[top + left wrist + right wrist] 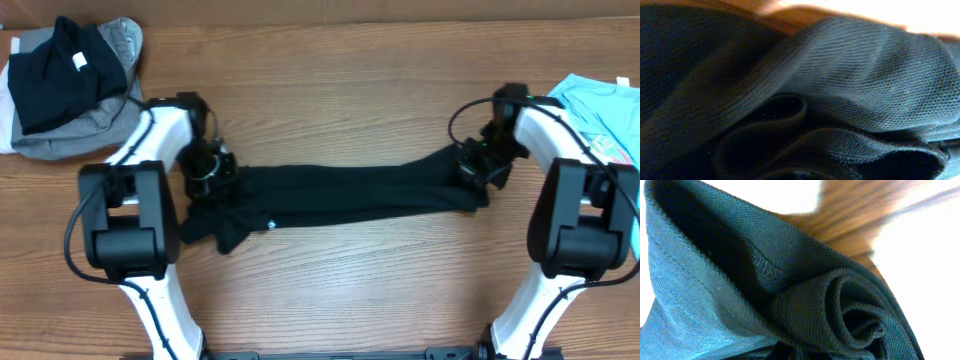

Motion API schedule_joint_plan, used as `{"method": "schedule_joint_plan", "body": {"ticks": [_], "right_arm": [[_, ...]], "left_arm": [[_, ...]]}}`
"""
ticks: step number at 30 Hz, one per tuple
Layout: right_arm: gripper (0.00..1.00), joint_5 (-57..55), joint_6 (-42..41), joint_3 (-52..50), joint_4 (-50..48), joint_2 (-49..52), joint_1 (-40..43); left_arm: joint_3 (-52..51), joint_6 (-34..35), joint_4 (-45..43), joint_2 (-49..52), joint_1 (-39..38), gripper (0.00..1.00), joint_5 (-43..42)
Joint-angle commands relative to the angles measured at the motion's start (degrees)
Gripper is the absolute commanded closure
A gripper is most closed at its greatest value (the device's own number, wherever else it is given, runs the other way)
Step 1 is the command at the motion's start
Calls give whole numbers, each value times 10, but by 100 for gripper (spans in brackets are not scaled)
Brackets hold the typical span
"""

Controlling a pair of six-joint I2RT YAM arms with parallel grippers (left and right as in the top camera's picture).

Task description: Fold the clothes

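Observation:
A black garment [340, 195] is stretched in a long band across the middle of the table. My left gripper [208, 168] is at its left end and my right gripper [478, 163] at its right end, each bunching the cloth. Dark knit fabric [850, 75] fills the left wrist view in folds and hides the fingers. In the right wrist view the same fabric [790, 295] is gathered and rolled right at the jaws, with a stitched hem showing.
A pile of black and grey clothes [70, 75] lies at the back left corner. A light blue garment [605, 105] lies at the right edge behind the right arm. The wooden table [340, 290] shows in front of the garment.

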State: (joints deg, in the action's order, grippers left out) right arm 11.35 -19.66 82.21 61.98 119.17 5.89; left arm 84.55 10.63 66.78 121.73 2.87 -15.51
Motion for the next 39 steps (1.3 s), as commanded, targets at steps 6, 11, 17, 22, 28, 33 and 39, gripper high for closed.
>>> {"method": "schedule_joint_plan", "body": {"ticks": [6, 11, 17, 22, 28, 33, 39], "right_arm": [[90, -108, -57, 85, 46, 16, -20], [7, -170, -51, 175, 139, 16, 1], [0, -95, 50, 228, 193, 16, 58], [0, 121, 210, 211, 207, 16, 146], [0, 247, 330, 142, 229, 16, 164], [0, 264, 329, 60, 159, 16, 135], [0, 243, 299, -21, 50, 16, 104]], "left_arm": [[134, -1, 39, 12, 57, 88, 116], [219, -4, 97, 12, 49, 17, 115], [236, -4, 115, 12, 47, 0, 116], [236, -3, 114, 12, 48, 0, 116], [236, -3, 112, 12, 48, 0, 116], [236, -3, 112, 12, 47, 0, 116], [236, -3, 114, 13, 48, 0, 116]]}}
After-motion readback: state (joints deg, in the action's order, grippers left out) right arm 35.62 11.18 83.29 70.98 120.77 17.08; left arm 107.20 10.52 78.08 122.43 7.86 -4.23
